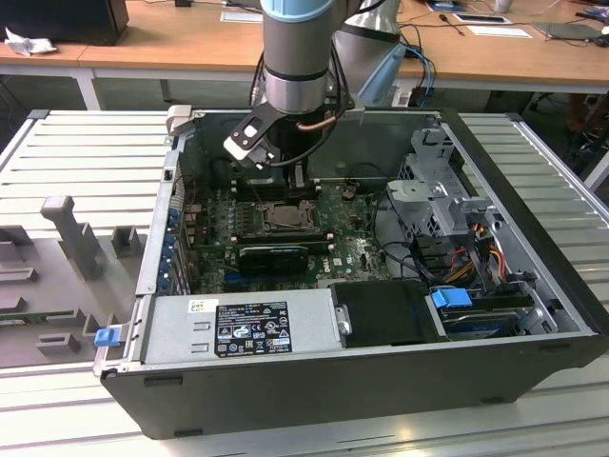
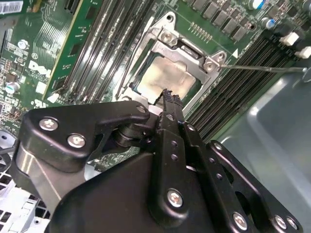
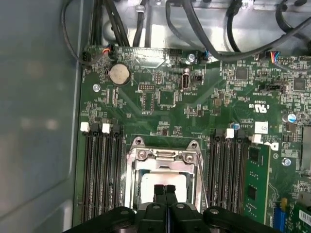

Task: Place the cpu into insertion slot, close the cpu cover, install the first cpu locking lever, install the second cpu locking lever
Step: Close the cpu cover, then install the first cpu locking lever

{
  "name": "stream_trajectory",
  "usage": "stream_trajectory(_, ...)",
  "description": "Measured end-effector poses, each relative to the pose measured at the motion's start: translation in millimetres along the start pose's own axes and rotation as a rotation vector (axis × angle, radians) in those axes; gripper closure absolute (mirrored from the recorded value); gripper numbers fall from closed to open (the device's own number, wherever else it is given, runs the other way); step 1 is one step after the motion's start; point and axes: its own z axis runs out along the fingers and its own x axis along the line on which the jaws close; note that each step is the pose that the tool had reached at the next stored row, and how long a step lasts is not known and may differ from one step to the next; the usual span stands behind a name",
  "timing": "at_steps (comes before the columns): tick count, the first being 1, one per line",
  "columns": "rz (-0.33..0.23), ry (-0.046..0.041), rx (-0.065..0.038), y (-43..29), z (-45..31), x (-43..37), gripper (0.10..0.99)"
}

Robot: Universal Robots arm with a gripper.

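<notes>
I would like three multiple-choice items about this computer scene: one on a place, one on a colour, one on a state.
1. Where is the cpu? A on the power supply; B in the insertion slot; C on the desk.
2. What colour is the motherboard? A green; B red; C blue.
3. How are the fingers? A wide open; B holding a cable; C shut together.
Key: 1 B, its metal top shows inside the socket frame; 2 A, the board is green; 3 C, the tips touch.

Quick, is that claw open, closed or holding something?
Gripper: shut, poised over the cpu, nothing visibly held.
</notes>
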Motion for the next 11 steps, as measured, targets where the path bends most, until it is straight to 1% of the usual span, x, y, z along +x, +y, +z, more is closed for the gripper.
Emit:
stream_trajectory(5, 0.000, 0.0007, 0.000, -5.3, -0.2, 0.3, 0.980)
stream_trajectory(8, 0.000, 0.0005, 0.000, -6.0, -0.8, 0.3, 0.980)
stream_trajectory(11, 0.000, 0.0008, 0.000, -5.8, -8.3, 0.6, 0.980)
